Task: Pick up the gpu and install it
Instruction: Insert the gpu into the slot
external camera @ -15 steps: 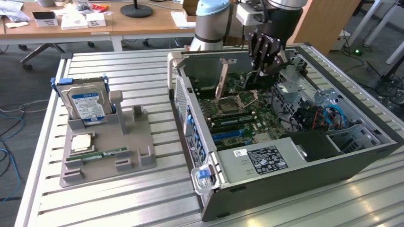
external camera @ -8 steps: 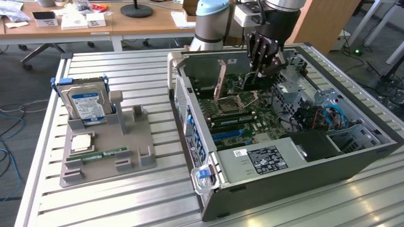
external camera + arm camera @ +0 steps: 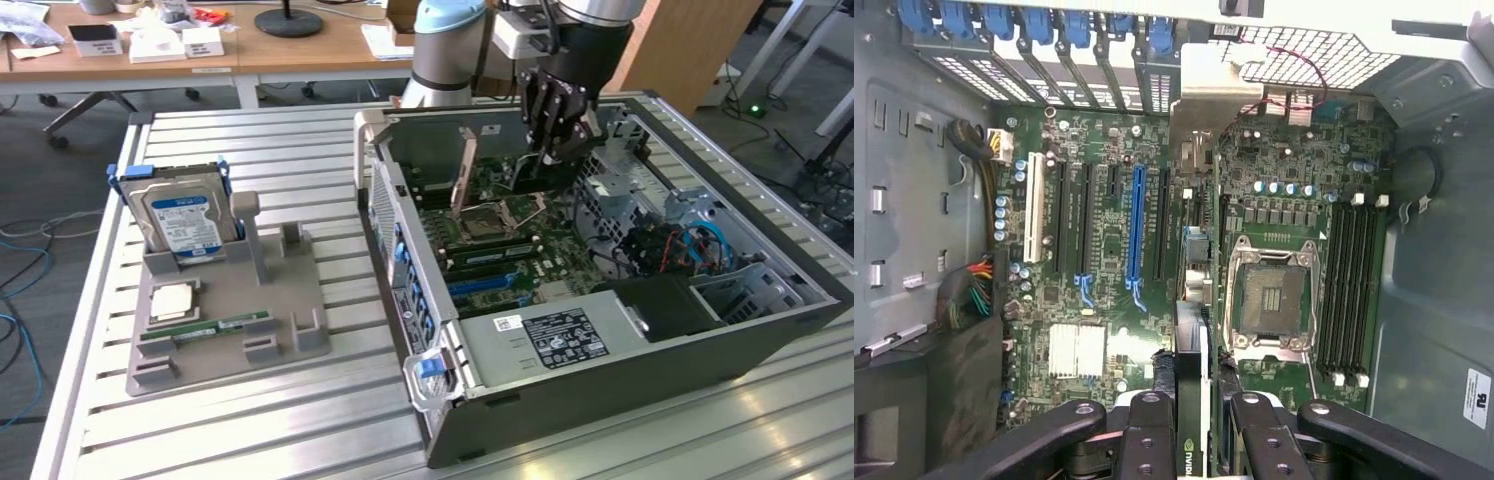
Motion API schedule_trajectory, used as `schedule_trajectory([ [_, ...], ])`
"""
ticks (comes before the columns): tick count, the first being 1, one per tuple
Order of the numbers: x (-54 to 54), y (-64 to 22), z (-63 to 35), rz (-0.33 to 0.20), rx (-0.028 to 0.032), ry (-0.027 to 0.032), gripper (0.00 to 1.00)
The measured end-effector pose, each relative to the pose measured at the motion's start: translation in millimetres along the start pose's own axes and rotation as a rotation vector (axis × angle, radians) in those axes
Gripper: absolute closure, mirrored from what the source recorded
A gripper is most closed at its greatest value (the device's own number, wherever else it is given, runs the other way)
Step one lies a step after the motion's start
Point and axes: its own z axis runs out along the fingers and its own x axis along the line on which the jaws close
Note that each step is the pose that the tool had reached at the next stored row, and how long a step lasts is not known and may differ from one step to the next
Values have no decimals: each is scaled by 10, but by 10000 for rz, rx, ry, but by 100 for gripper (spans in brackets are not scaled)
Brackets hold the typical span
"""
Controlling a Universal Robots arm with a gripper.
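The gpu (image 3: 534,175) hangs edge-down inside the open computer case (image 3: 627,400), just above the motherboard (image 3: 501,235). Its silver end bracket (image 3: 466,165) points toward the case's rear wall. My gripper (image 3: 557,135) is shut on the card's upper edge. In the wrist view the gpu (image 3: 1191,310) is seen edge-on between my fingers (image 3: 1150,432), with its bracket (image 3: 1209,85) toward the slot openings. It sits between the long blue slot (image 3: 1137,225) and the CPU socket (image 3: 1269,295). Whether the card touches a slot is hidden.
A grey holder tray (image 3: 287,340) on the slatted table at the exterior view's left carries a silver hard drive (image 3: 187,215) with a blue label, a RAM stick (image 3: 220,325) and a chip (image 3: 174,300). The power supply (image 3: 561,335) and drive cage (image 3: 747,290) crowd the case's near side.
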Motion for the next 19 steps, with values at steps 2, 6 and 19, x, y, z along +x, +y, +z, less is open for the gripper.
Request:
schedule_trajectory([
  [2,0,1,3,0,0,0,74],
  [6,0,2,4,0,0,0,74],
  [19,0,2,39,0,2,-3,74],
])
